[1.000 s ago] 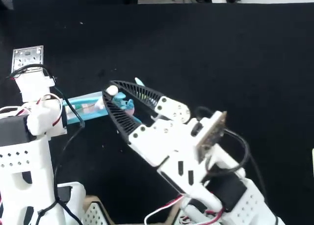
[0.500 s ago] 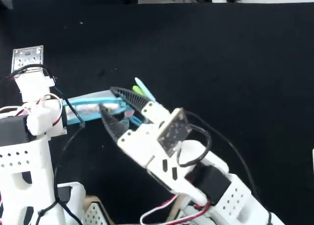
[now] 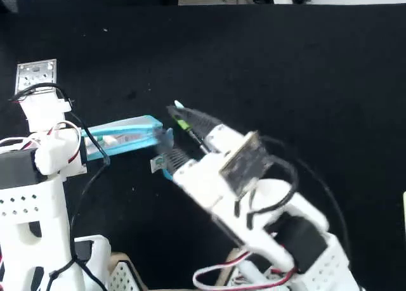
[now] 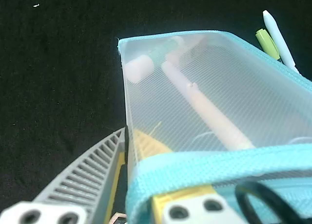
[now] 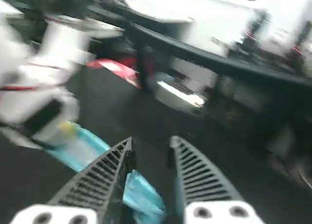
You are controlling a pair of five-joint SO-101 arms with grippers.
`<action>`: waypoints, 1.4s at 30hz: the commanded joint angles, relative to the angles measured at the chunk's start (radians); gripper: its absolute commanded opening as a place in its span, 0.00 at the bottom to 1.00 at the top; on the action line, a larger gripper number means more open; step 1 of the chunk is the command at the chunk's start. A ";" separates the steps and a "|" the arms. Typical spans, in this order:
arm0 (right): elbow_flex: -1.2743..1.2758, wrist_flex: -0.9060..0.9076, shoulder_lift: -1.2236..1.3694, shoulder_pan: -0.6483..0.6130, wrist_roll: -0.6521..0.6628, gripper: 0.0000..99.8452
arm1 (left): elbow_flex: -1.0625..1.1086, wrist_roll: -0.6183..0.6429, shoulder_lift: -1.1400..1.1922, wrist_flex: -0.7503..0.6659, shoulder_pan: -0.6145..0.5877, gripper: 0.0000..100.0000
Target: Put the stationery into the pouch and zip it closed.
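While the left fingers clamp one end of the pouch over the bench, the right fingers stand narrowly parted and empty at its far end. Best to widen them and take the green pen just beside it mid-shaft.

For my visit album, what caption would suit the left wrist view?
Translucent blue pouch with stationery inside; green pen and pale blue pen beyond it on the black table.

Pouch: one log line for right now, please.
pouch: held by left end effector, items inside | right end effector: open, astride pouch end | green pen, light-blue pen: on table, outside pouch
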 commanded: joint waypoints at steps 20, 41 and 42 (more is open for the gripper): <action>-0.185 0.080 1.116 0.362 -0.057 0.19 | 0.012 -0.002 0.006 0.006 0.012 0.03; -0.357 0.180 1.330 0.549 0.170 0.01 | 0.013 -0.002 0.006 0.006 0.012 0.03; -0.355 0.206 1.299 0.574 0.172 0.01 | 0.013 -0.002 0.006 0.006 0.012 0.03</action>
